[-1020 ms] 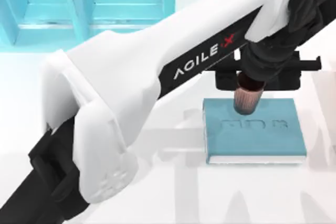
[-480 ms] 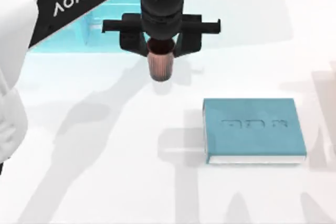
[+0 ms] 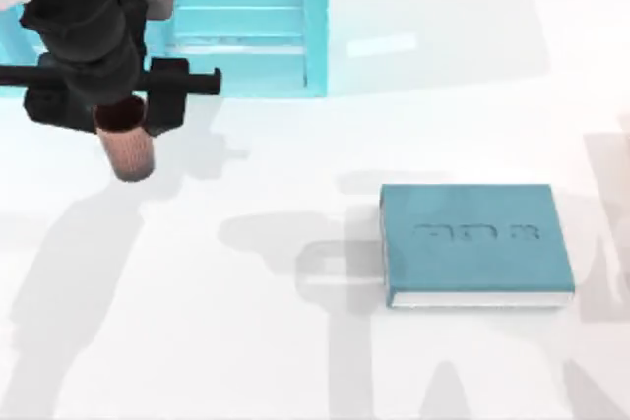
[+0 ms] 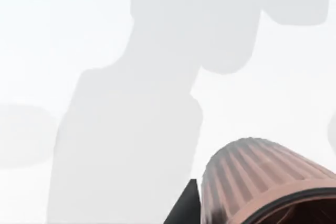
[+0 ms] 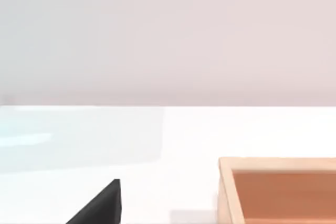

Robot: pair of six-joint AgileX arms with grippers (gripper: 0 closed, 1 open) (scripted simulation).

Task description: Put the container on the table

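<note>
Carry step, pre-placement: left pincer (image 3: 123,110) is clamped on the container (image 3: 128,150) near its rim, cup hanging mouth-up below the fingers at the top view's left, in front of the light blue shelf unit (image 3: 246,22) and well apart from the teal book (image 3: 474,243). Left wrist view shows the container's ribbed wall (image 4: 262,177) over bare white bench (image 4: 105,51) with the arm's shadow underneath, so the cup looks airborne; can't tell how much gap is left. The bench (image 3: 295,361) below it looks free of obstacles. Next move, as I read it: descend straight down, keep the cup upright, release only once the base is seated, then lift the fingers clear vertically so they don't drag it over. Risk: letting go early, so a narrow cup could tip. Right arm looks parked; its wrist view has bench and a tan wooden tray (image 5: 278,190), can't tell if that pincer is open or closed.
</note>
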